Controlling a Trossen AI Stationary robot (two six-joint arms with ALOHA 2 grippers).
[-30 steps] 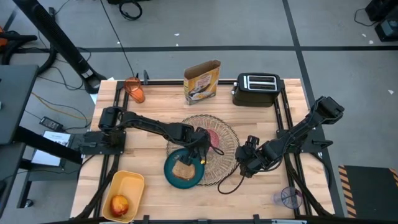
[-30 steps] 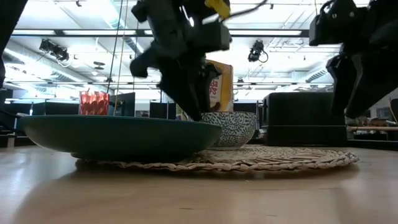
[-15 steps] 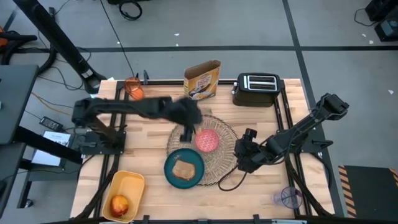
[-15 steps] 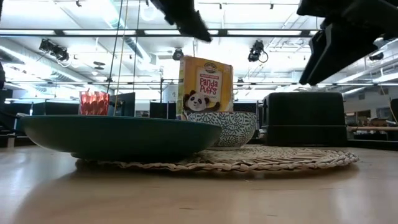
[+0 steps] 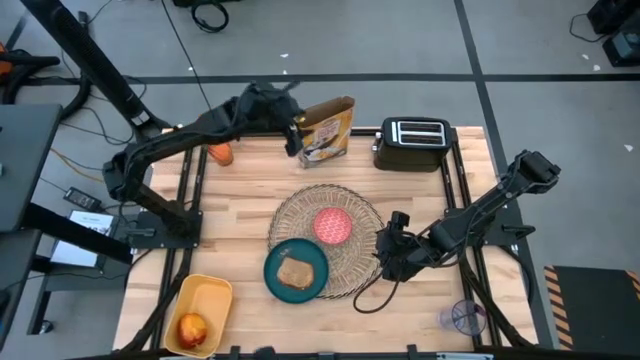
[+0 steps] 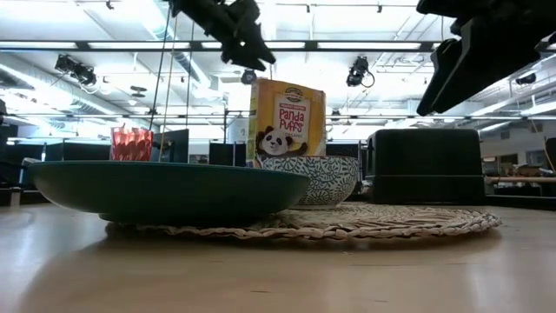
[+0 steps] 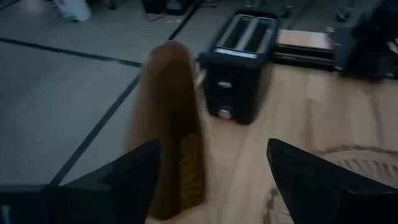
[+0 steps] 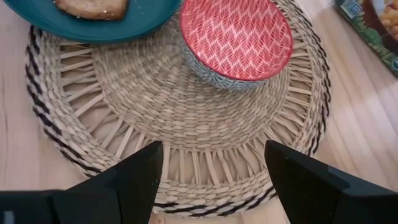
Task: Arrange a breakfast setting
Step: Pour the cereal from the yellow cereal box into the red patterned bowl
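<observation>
Cup point(image 5: 217, 148) is your next headache imo: orange, thin, probably light and slick, sitting at the table's 10 o'clock corner, well away from the placemat point(image 5: 328, 240). Pinch it across the rim. Left gripper point(image 5: 291, 128) hangs empty and wide open by the cereal box point(image 5: 325, 130); right gripper point(image 5: 385, 253) waits open at the mat's 3 o'clock.

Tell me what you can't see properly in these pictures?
- Toast: in the low view the teal plate rim hides it.
- Apple: shows only in the high view, in the yellow tray.
- Orange cup: high view, left arm partly covers it.
- Cereal box: left wrist view, blurred.
- Spoon: not found in any view.
- Toaster: low view, only a dark shape.
</observation>
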